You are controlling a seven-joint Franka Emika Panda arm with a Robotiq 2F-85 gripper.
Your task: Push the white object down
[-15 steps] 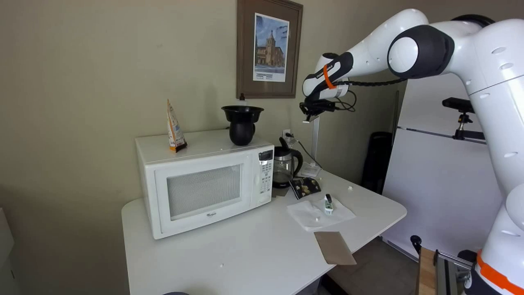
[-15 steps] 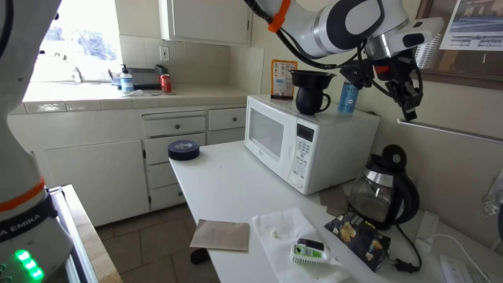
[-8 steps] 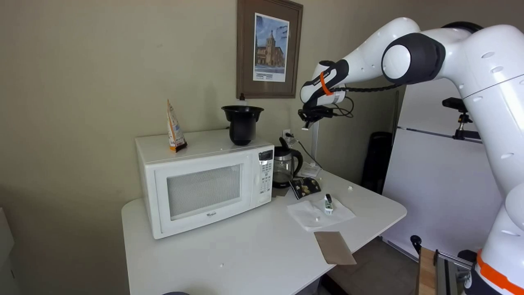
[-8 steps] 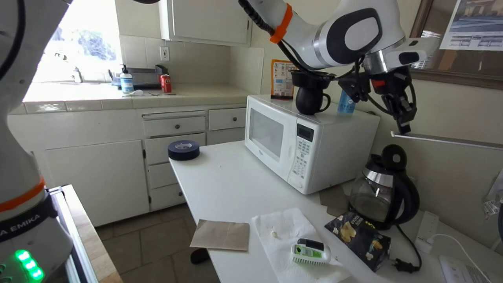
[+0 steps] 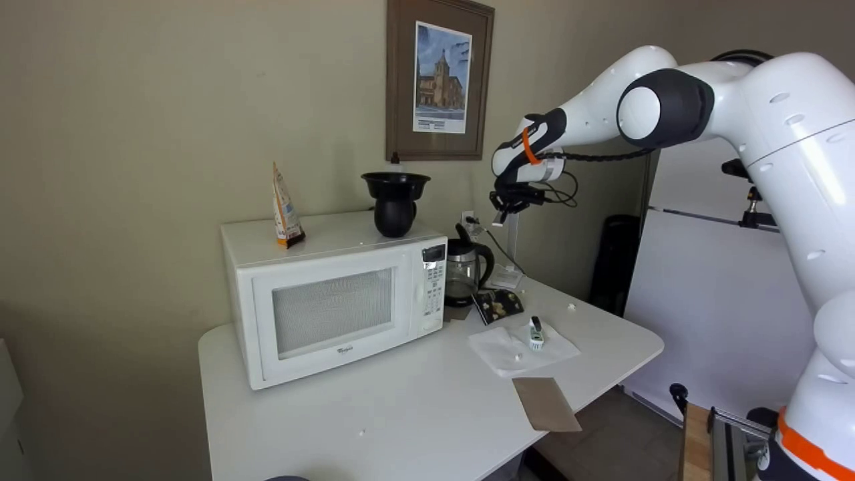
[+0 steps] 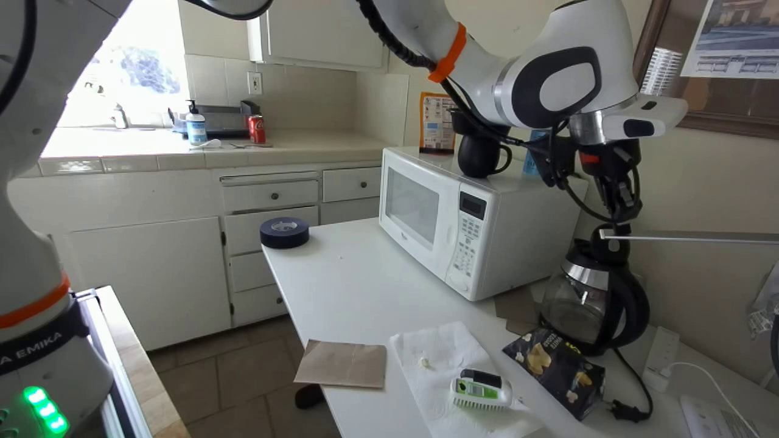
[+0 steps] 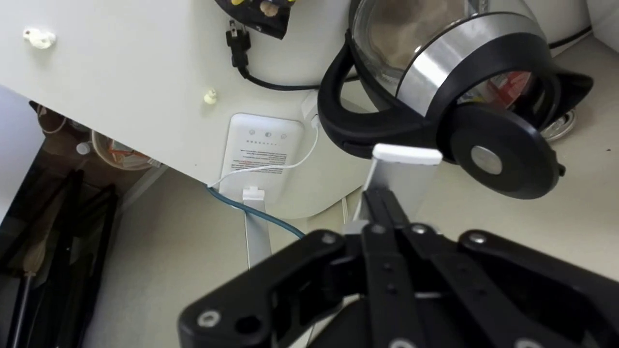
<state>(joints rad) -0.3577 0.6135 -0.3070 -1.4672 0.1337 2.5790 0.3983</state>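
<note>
The white object is a flat white lamp bar [image 6: 694, 236], seen nearly level above the kettle in an exterior view. Its end shows under the gripper in an exterior view [image 5: 498, 219] and at the fingertips in the wrist view [image 7: 407, 169]. Its white base [image 7: 263, 145] lies on the table, with the stem [image 7: 256, 227] rising from it. My gripper [image 7: 384, 198] is shut, fingers together, with its tips against the bar's upper face near the free end. The gripper also shows in both exterior views [image 5: 505, 208] [image 6: 621, 226]. The exact contact spot is partly hidden.
A glass kettle [image 6: 584, 292] with its black lid raised stands right below the bar's end. A white microwave [image 6: 529, 225] carries a black mug [image 6: 478, 155]. A popcorn bag [image 6: 557, 371], a brush [image 6: 481, 389] on a paper towel and a power strip [image 6: 660, 359] lie nearby.
My gripper and arm have moved down. The lamp bar's free end has dropped with them, and the bar has swung from sloping to nearly level. The fingers stay shut.
</note>
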